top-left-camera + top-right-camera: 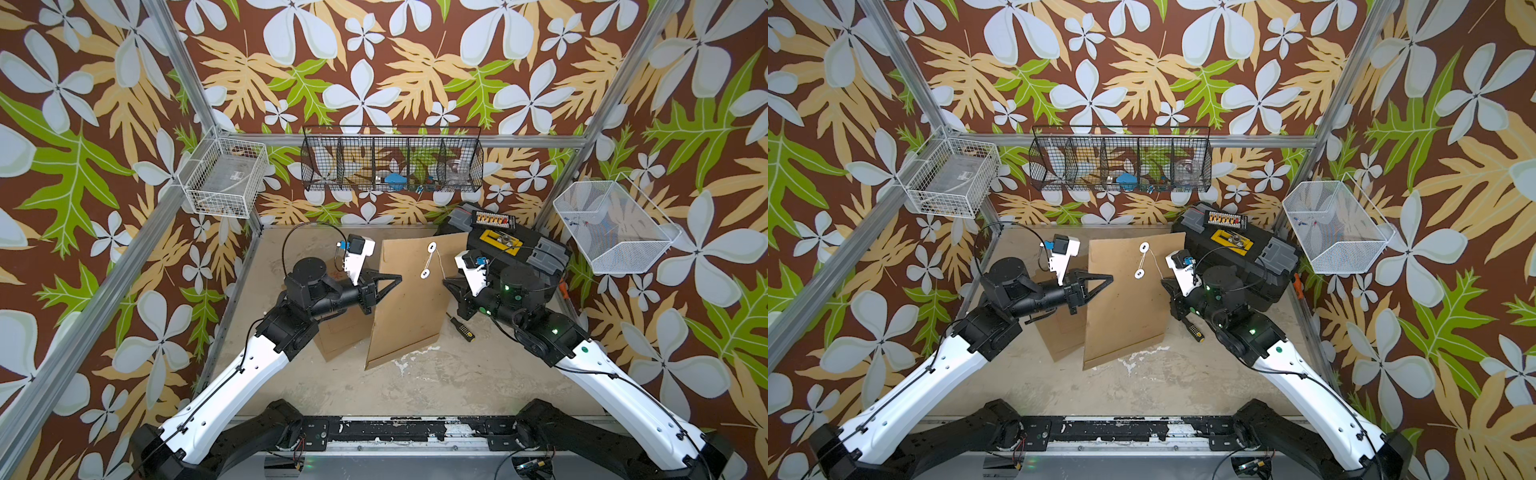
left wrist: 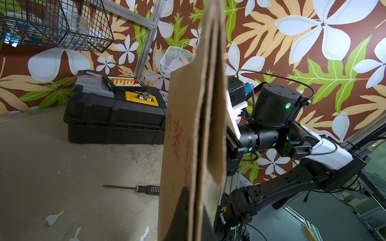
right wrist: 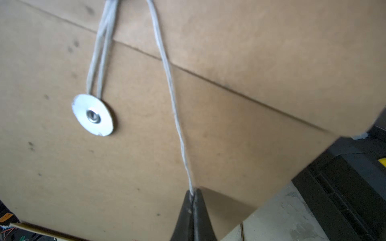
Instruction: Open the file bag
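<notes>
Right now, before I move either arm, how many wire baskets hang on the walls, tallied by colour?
White wire baskets: 2
Black wire basket: 1
Total: 3

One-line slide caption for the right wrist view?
Right gripper pinches the string of the file bag, beside its round button.
</notes>
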You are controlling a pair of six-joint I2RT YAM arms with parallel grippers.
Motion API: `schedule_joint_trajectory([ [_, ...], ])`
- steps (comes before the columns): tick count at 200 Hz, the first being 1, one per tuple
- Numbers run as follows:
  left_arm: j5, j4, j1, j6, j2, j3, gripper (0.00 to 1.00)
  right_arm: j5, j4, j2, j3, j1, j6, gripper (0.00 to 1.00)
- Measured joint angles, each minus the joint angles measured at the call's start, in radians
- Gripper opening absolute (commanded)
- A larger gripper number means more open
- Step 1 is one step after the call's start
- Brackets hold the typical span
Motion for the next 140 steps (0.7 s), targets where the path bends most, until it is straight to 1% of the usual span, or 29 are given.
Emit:
schedule_joint_trajectory([
  [51, -0.008, 0.0, 0.0, 0.004, -0.018, -0.011, 0.0, -0.06, -0.005, 0.001, -0.011, 0.002, -0.005, 0.0],
  [106, -0.041, -0.017, 0.0, 0.019, -0.04, -0.014, 0.0, -0.155, -0.005, 0.016, -0.011, 0.002, -0.008, 0.0],
  [130, -0.068, -0.023, 0.001, 0.023, -0.049, -0.016, 0.0, -0.148, -0.006, 0.026, -0.011, 0.002, -0.008, 0.0],
  [140, -0.081, -0.027, 0.002, 0.024, -0.047, -0.011, 0.0, -0.127, -0.012, 0.031, -0.009, 0.002, -0.008, 0.0],
])
